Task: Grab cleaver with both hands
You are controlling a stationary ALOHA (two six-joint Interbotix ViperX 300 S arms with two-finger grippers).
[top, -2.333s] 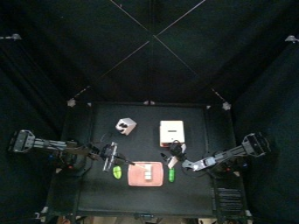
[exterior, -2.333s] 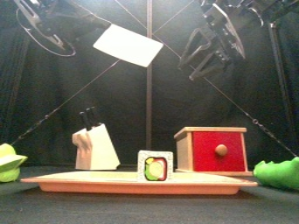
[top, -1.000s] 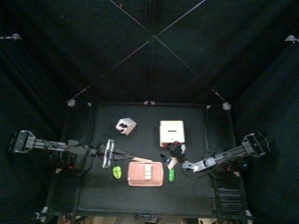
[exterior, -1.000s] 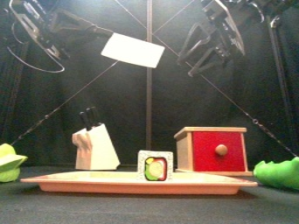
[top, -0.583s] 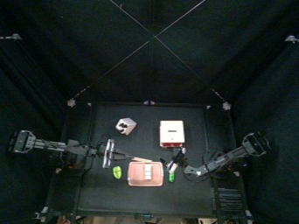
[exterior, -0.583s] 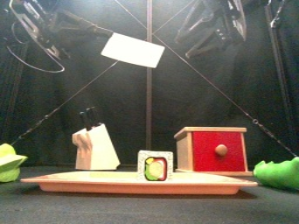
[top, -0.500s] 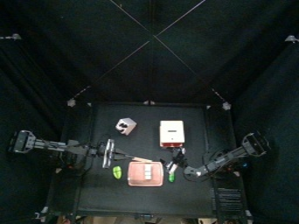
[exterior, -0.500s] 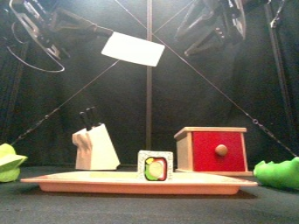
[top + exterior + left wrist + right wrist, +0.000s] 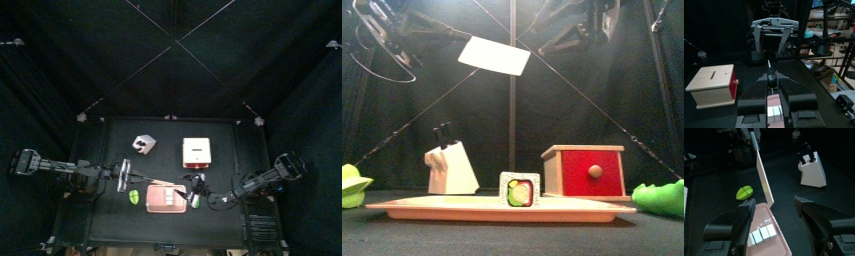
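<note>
1. Your left gripper (image 9: 772,89) is clamped on the cleaver (image 9: 763,174), holding it aloft.
2. Your right gripper (image 9: 775,210) gapes wide; the blade lies edge-on straight ahead, running away between its jaws.

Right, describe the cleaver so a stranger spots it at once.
Start at the long pink tray at the table's front. The cleaver hangs high above it, in the left gripper. It alone is a pale flat slab in mid-air.
</note>
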